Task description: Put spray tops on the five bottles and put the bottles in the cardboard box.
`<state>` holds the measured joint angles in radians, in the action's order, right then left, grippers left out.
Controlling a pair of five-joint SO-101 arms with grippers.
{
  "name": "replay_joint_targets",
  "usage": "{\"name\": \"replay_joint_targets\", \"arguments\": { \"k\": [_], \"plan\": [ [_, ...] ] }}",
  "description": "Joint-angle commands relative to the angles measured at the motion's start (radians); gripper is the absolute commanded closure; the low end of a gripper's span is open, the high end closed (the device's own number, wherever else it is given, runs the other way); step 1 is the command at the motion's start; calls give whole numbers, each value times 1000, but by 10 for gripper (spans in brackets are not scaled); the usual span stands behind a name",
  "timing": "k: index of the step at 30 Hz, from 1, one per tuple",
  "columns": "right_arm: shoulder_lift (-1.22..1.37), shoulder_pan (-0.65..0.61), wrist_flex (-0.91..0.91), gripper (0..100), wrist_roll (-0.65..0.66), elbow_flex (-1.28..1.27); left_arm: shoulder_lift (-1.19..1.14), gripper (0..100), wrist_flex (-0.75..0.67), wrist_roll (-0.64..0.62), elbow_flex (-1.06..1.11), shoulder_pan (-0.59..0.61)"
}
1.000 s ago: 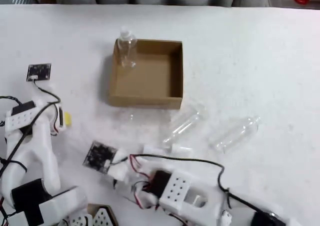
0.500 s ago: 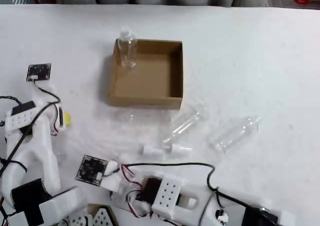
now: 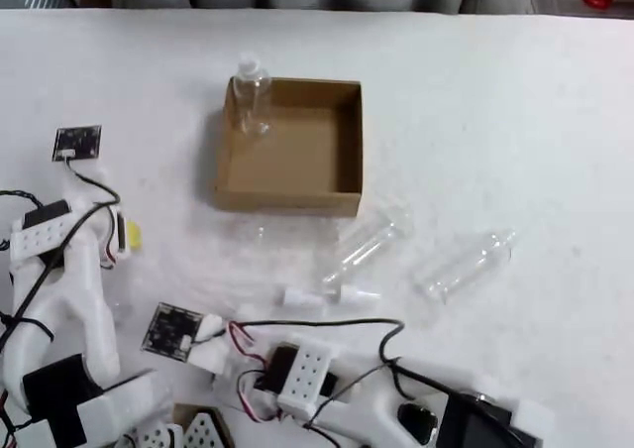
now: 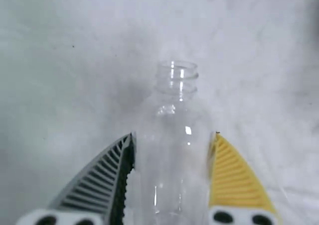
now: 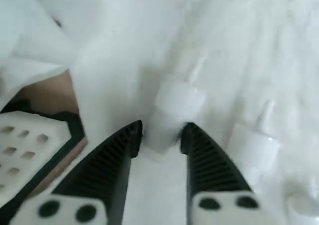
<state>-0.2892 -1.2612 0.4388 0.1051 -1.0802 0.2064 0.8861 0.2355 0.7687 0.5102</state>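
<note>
My left gripper [image 4: 172, 140] is shut on a clear, uncapped bottle [image 4: 172, 135], its grey and yellow fingers pressed on either side of the body. The left arm [image 3: 59, 270] stands at the table's left edge. My right gripper [image 5: 160, 133] is shut on a white spray top [image 5: 172, 110]; another spray top [image 5: 254, 143] lies just beside it. The right arm [image 3: 307, 379] lies low along the front edge. The cardboard box [image 3: 347, 151] sits mid-table with one topped bottle [image 3: 251, 96] upright in its far left corner. Two clear bottles [image 3: 367, 245] [image 3: 466, 265] lie to the box's front right.
Two loose spray tops lie on the table between the box and the right arm. Arm bases and cables [image 3: 198, 428] crowd the front left corner. The table's far side and right side are bare white cloth.
The right arm has drawn back toward the front left, away from the lying bottles. The left arm has stayed put.
</note>
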Motion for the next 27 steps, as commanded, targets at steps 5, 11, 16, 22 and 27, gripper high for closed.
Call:
{"name": "replay_joint_targets", "arguments": {
  "k": [5, 11, 16, 22, 27],
  "plan": [
    [-19, 48, 133, 981, 0, 84, 59, 973, -23, -6, 3, 7],
    [-154, 171, 357, 982, 107, 101, 58, 973, -23, -5, 5, 7],
    [-328, 357, 610, 982, 295, 121, 58, 973, -21, 11, 5, 7],
    [-489, 587, 869, 982, 506, 164, 58, 974, -18, 28, 5, 7],
    [-545, 849, 1041, 982, 707, 193, 65, 974, -21, 28, 23, 7]
  ]
}}
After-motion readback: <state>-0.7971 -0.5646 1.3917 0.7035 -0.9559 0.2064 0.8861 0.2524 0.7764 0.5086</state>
